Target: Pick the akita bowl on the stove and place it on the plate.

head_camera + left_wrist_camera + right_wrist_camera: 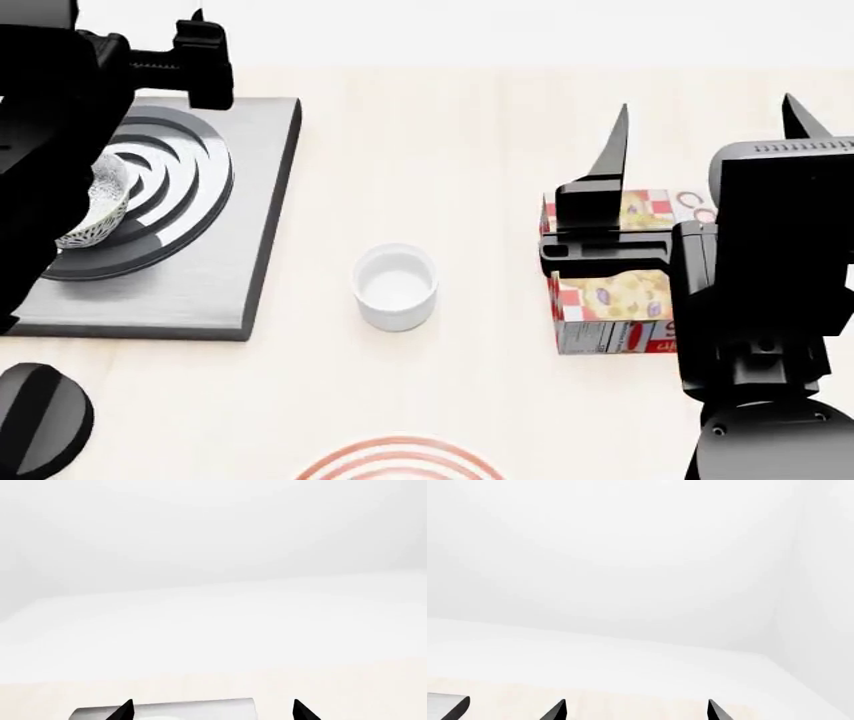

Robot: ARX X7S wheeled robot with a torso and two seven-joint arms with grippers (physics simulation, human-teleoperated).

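Note:
The akita bowl point(96, 208) sits on the ring burner of the stove point(254, 240) at the left of the head view, and my left arm point(54, 120) hides most of it. My left gripper point(213, 711) is open above the stove's far part, its two fingertips wide apart with only the grey slab's edge point(173, 709) between them. Only the top of the plate point(400, 462), with its red stripes, shows at the bottom edge. At the right, my right gripper point(707, 125) stands open and holds nothing; the right wrist view shows its tips wide apart point(635, 711).
A small plain white cup point(395, 286) stands right of the stove, behind the plate. A red-and-white printed box point(611, 300) lies under my right arm. A round black part point(38, 418) shows at the bottom left. The pale table point(454, 130) ends at a white wall.

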